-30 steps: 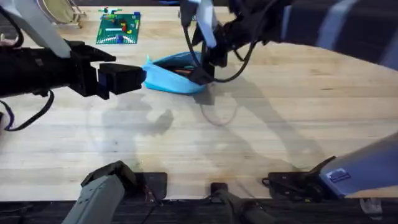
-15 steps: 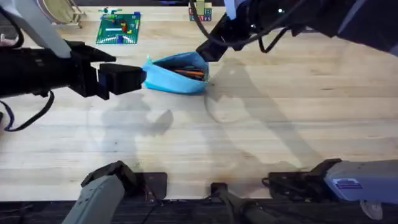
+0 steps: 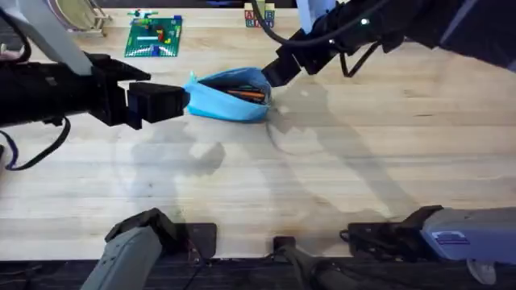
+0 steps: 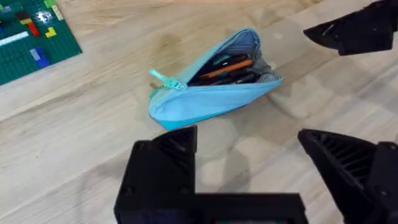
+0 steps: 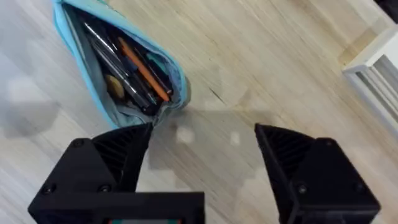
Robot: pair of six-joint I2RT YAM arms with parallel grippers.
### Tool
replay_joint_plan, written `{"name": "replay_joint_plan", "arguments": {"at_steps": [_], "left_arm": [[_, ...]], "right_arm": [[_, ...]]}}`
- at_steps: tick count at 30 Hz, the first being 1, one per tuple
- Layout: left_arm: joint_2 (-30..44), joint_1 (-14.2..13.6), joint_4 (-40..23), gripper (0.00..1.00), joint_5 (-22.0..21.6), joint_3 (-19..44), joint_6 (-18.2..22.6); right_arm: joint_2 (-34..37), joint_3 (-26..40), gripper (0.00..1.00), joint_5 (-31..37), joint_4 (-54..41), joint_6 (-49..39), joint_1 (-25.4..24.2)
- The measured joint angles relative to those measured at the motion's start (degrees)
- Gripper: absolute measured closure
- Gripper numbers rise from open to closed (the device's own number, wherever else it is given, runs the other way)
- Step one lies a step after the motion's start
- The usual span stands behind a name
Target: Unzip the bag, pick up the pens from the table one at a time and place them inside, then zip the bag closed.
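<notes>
The pale plank wood table (image 3: 339, 169) carries the light blue fabric pouch (image 3: 228, 95) far of centre, unzipped, orange and dark stick pens (image 5: 134, 71) inside. The left gripper (image 4: 261, 174), fingers apart, sits beside its zipper-tab end; the right gripper (image 5: 202, 162), fingers spread, hovers at the opposite end.

Left gripper (image 3: 184, 102) reaching in from the left, jaws apart, right gripper (image 5: 202, 158) raised, jaws apart

overhead: high, looking down-forward | wrists: close, angled down | shared: open bag (image 3: 230, 95) on table (image 3: 339, 177)
</notes>
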Motion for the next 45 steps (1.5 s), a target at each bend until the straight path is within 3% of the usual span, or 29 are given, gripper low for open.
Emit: {"name": "replay_joint_plan", "arguments": {"at_steps": [10, 18, 27, 37, 45], "left_arm": [[0.0, 0.0, -0.02, 0.008, 0.0, 0.0, 0.68], [2.43, 0.57, -0.57, 0.009, 1.91, 0.0, 5.1], [12.78, 6.86, -5.7, 0.009, 9.13, 0.0, 16.43], [20.09, 13.53, -6.6, 0.009, 11.96, 0.0, 26.69], [23.43, 18.16, -7.5, 0.01, 12.21, 0.0, 33.41]], "right_arm": [[0.0, 0.0, 0.005, 0.03, -0.11, 0.41, 0.0], [0.0, 0.0, 0.005, 0.97, -0.11, 2.95, 0.07], [0.0, 2.3, 0.005, 7.69, -3.66, 4.31, 4.45], [0.16, 12.91, 0.005, 9.99, -7.04, 5.81, 6.49], [4.36, 21.58, 0.005, 10.35, -8.97, 6.3, 8.94]]}}
